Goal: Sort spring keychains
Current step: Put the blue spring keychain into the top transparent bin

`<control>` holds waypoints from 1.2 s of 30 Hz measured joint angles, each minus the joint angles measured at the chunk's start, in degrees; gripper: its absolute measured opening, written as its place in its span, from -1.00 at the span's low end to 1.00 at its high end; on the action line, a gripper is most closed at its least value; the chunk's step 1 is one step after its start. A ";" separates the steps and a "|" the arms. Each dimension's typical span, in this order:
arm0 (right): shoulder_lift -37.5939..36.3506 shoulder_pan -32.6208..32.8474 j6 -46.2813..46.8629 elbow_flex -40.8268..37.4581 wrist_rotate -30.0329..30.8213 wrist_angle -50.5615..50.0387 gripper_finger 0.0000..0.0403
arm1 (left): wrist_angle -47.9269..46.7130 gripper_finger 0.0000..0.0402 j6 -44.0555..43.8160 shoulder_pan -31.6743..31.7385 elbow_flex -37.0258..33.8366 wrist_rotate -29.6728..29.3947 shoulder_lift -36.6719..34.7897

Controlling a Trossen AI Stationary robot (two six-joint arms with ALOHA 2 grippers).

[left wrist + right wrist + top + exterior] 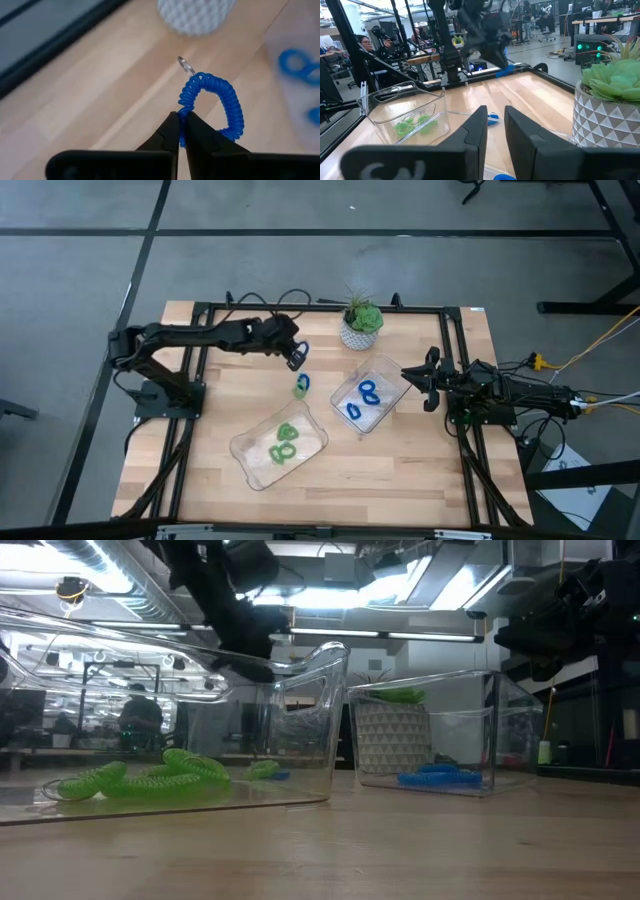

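Note:
My left gripper [297,357] hangs over the table's middle, left of the potted plant, and is shut on a blue spring keychain [220,100] with a metal ring [185,65]. A green keychain [302,386] lies on the wood below it, with a bit of blue beside it. Green keychains [283,444] lie in the near-left clear tray [246,450], and three blue ones [364,400] in the right clear tray [395,372]. My right gripper [495,125] waits at the right tray's right side, narrowly open and holding nothing. My left gripper pinches the blue keychain's coil [184,111] between its two fingertips, at the end away from the metal ring. The fingers slant down from the table's left. The coiled loop is lifted clear of the table and sticks out past the fingertips, ring foremost.
A potted plant in a white patterned pot [360,327] stands at the far edge, just beyond the right tray. A black frame [330,308] runs round the table. Bare wood lies near the front edge [380,480] and at the left [230,395].

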 joint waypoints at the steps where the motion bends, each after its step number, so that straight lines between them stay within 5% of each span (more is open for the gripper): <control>1: 0.01 -0.01 0.00 0.00 0.00 0.00 -0.67 | 1.10 -0.96 -0.28 -0.01 0.02 -0.05 -0.53; 14: 0.01 -0.01 0.00 0.00 0.00 0.00 -0.67 | 17.34 -0.96 -2.27 0.44 0.11 -1.89 -3.73; 36: 0.01 0.00 0.00 0.00 0.00 0.00 -0.67 | 26.62 -0.96 -6.95 2.67 0.11 -1.02 -3.73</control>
